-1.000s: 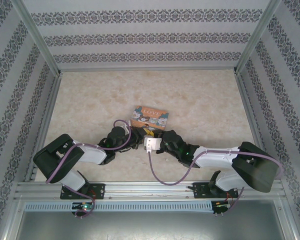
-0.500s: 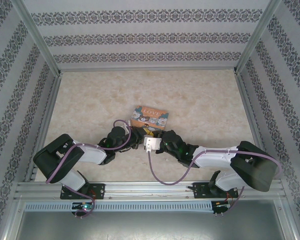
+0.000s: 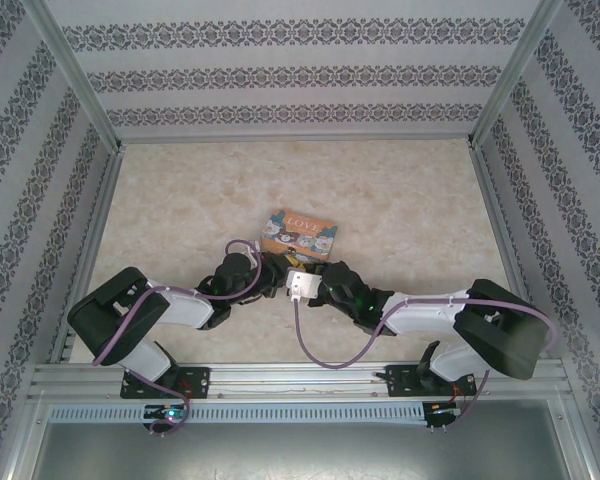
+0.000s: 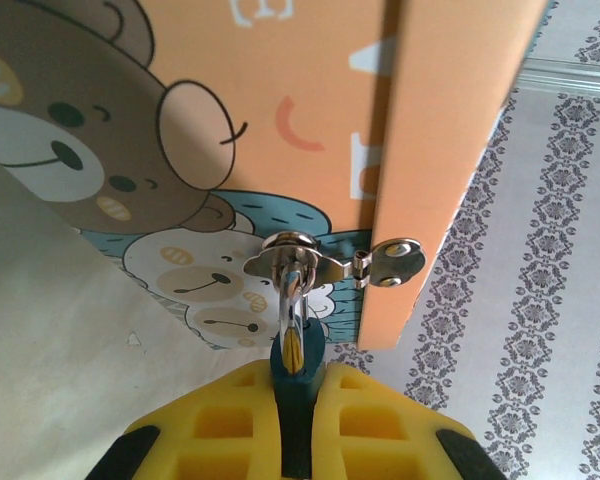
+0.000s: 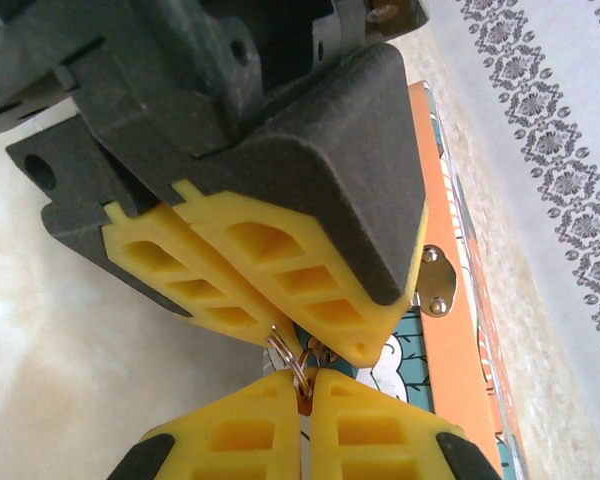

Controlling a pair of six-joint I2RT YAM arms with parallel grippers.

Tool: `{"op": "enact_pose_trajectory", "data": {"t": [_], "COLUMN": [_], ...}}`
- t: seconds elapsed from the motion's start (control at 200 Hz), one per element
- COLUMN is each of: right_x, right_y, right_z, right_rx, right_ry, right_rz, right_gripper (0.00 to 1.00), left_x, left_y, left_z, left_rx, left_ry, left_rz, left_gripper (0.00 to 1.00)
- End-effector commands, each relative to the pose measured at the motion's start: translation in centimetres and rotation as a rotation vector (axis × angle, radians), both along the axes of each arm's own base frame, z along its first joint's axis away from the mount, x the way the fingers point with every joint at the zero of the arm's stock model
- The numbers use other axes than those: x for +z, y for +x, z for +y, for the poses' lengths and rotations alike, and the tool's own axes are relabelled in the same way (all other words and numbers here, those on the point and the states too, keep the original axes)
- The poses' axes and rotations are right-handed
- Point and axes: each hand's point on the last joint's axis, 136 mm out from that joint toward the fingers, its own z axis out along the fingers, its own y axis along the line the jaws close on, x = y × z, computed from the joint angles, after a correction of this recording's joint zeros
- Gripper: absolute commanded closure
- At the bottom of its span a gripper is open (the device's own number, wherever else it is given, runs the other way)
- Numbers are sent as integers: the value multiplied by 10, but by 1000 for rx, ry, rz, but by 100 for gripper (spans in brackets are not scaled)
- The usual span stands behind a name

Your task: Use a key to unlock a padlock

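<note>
- Over the last second, in the top view, the right tool [image 3: 430,310] has hardly moved, only closing its pads. The right tool [image 3: 302,270] is now set just against the left tool [image 3: 277,272], right in front of the LOVE box [image 3: 302,232].
- This closing is judged to be the right tool taking hold of the key. The key seems to be already in the lock, but it cannot be confirmed.
- The padlock [image 4: 296,352] is held clamped between the left tool's ribbed yellow pads [image 4: 230,420], hanging at the box's near edge. Only the top of its teal body is left exposed.
- Its polished silver shackle [image 4: 292,290], a narrow U, is seen threaded through the staple of the shiny metal hasp [image 4: 325,265], which is riveted to the box. The lock is therefore judged not yet opened.
- The right tool's pads [image 5: 370,430] are pressed together on a small coppery piece carrying a thin wire ring [image 5: 283,352], taken to be the key [image 5: 304,380]. Its blade cannot be made out.
- The box is a flat rectangle, matte orange with printed cartoon bears.
- The surface [image 3: 410,200] is a pale marbled sheet.
</note>
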Motion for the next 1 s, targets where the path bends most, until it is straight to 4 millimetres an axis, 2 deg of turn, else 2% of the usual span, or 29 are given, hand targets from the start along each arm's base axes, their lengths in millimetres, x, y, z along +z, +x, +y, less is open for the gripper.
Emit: {"op": "enact_pose_trajectory", "data": {"t": [0.0, 0.315, 0.635, 0.994], "right_x": [34, 48, 21, -10], "right_y": [1, 0, -1, -6], "right_z": [25, 26, 20, 6], "right_rx": [15, -30, -51, -91], "right_ry": [179, 373, 312, 294], "right_rz": [-4, 72, 102, 199], "right_gripper": [94, 100, 100, 100], "left_x": [28, 24, 11, -11], "left_y": [-2, -4, -5, -2], "left_z": [-15, -12, -13, -11], "left_rx": [-58, -46, -45, -31], "left_ry": [-85, -90, -80, -37], "left_rz": [-62, -61, -48, -43], "left_gripper": [92, 92, 92, 75]}}
